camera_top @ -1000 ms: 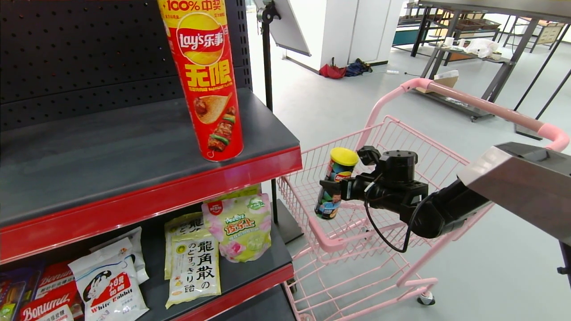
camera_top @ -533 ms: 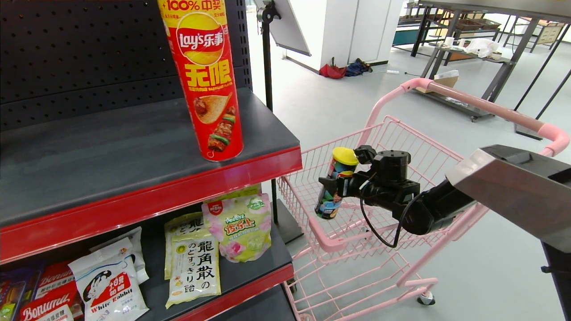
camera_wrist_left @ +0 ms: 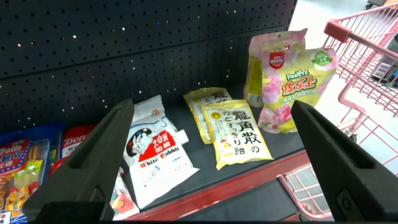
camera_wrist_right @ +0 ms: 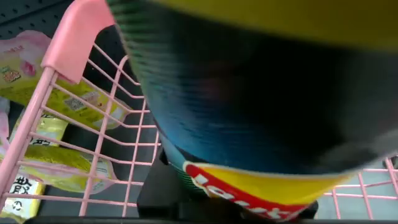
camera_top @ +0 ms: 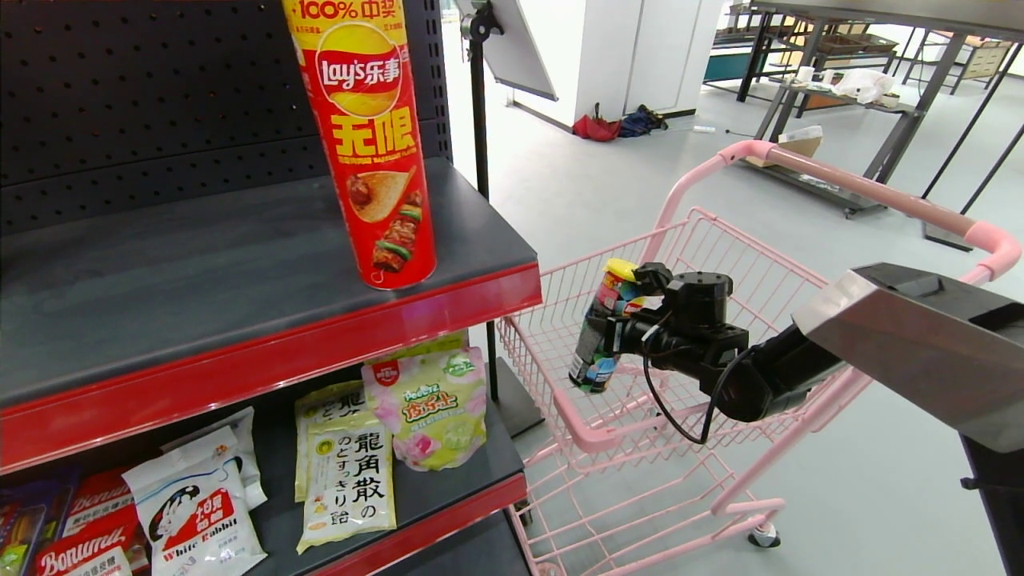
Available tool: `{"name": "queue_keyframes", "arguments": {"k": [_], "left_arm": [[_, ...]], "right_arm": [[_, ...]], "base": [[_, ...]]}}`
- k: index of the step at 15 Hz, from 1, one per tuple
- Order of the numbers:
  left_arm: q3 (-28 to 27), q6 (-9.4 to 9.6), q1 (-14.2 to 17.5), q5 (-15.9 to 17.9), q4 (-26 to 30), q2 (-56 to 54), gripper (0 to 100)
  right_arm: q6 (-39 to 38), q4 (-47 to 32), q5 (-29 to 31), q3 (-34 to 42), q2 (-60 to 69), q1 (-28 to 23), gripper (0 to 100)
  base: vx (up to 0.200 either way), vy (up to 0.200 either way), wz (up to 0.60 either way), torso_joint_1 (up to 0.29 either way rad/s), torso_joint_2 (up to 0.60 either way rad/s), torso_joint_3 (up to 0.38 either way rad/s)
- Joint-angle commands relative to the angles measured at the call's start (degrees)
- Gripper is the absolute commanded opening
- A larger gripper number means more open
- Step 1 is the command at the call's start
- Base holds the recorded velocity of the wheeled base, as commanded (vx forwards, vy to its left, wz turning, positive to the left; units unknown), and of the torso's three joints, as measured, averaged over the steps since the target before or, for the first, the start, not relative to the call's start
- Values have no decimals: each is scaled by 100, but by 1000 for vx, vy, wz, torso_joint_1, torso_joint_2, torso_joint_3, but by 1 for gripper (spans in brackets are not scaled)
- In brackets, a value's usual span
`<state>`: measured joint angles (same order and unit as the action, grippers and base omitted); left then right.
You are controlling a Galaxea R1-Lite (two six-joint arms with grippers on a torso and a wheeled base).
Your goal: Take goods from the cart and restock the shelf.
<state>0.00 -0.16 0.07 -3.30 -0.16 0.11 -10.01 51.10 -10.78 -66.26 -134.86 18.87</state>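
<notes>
Head view: I see the right gripper clamped on a small yellow-lidded can, held tilted above the basket of the pink cart. A tall red chip tube stands at the front edge of the upper shelf, and a stand pole rises between shelf and cart.

Left wrist view: my left gripper is spread wide, holding nothing, facing the lower shelf, where a white bag, yellow bags and a pink-green pouch lie.

Right wrist view: the can sits right against the lens, with the cart's rim behind it.
</notes>
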Motion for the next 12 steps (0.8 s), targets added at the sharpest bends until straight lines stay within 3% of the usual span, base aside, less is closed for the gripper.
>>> {"name": "queue_keyframes", "arguments": {"k": [1, 5, 9, 12], "left_arm": [[0, -2, 1, -4, -2, -2, 100], [0, -2, 1, -4, -2, -2, 100], [0, -2, 1, -4, -2, -2, 100], [0, -2, 1, 5, 7, -2, 100]], "right_arm": [[-1, -4, -3, 43, 39, 3, 0], [219, 154, 339, 69, 417, 3, 0], [1045, -171, 709, 104, 1437, -68, 0], [1792, -953, 919, 456, 2685, -59, 0]], "base": [[0, 0, 0, 0, 0, 0], [0, 0, 0, 0, 0, 0], [0, 0, 0, 0, 0, 0], [0, 0, 0, 0, 0, 0]]}}
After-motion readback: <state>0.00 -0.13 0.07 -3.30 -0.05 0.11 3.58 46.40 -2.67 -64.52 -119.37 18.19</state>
